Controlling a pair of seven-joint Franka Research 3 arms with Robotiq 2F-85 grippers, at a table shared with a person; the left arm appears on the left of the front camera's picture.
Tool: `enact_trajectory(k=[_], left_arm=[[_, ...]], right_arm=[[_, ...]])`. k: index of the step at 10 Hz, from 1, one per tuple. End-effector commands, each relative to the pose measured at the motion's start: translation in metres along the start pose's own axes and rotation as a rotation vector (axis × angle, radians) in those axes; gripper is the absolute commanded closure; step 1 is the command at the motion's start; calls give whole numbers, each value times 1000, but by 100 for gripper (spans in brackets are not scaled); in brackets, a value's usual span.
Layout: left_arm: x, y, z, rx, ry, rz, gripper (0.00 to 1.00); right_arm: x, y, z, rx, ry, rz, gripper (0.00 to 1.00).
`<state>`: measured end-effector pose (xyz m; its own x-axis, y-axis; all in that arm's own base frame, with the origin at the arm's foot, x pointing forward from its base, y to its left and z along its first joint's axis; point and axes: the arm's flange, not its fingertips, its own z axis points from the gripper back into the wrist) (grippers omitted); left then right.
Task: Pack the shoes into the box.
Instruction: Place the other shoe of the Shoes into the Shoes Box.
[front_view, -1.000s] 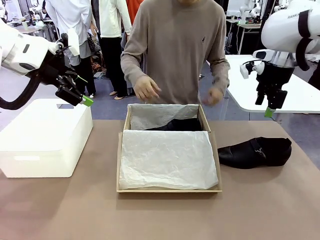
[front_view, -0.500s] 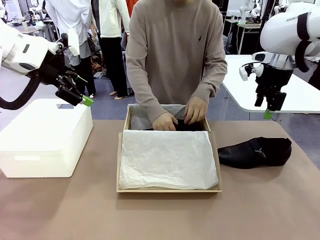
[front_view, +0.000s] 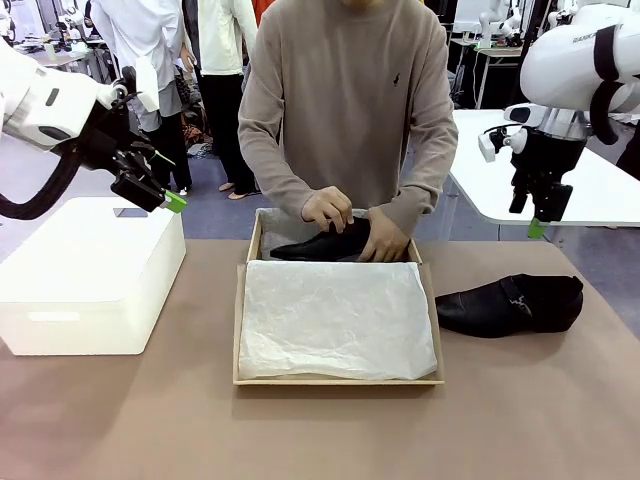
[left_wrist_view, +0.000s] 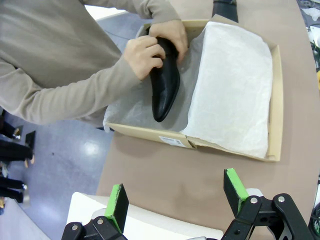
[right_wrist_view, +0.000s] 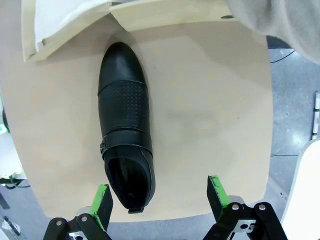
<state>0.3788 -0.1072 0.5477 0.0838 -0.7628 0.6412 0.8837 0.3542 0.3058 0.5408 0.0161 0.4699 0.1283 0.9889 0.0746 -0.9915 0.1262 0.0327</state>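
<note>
One of the shoes (front_view: 320, 243) is already at the far end of the box (front_view: 240, 330). The person's hands (front_view: 328, 208) hold it down on the white tissue paper (front_view: 335, 320), with its toe pointing to the robot's left.

The other shoe (front_view: 510, 305) lies on the surface (front_view: 150, 420) just beside the box's right wall and apart from it. It is the one left to pack. Its long axis runs left to right across the surface, toe toward the box and heel opening away from it.

The right hand (front_view: 540, 215) hangs open and empty above this shoe's heel half, well clear of the leather. How far beyond the shoe it sits is hard to judge from the front.

In the right wrist view the shoe (right_wrist_view: 125, 135) runs straight up the picture. The heel is near the bottom and the toe is close to the box corner. The right hand (right_wrist_view: 160, 197) has its fingers spread to either side, so the opening already lies across the shoe's length. The shoe sits nearer one green pad than the other, so a descent probably needs a small sideways shift to centre it over the strap.

The left hand (front_view: 160, 195) is also open and holds nothing. It hovers over the white bin (front_view: 90, 280), with the whole box between it and the loose shoe. The right arm is therefore clearly the nearer one.
</note>
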Motion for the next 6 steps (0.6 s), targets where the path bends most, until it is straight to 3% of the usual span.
enact_trajectory(k=[1, 6], left_arm=[[-2, 2, -2, -13, -18, -10, 0], [-2, 2, -2, -13, -18, -10, 0]], right_arm=[[-17, 1, -10, 30, -10, -38, 0], [-49, 10, -43, 36, -50, -86, 0]])
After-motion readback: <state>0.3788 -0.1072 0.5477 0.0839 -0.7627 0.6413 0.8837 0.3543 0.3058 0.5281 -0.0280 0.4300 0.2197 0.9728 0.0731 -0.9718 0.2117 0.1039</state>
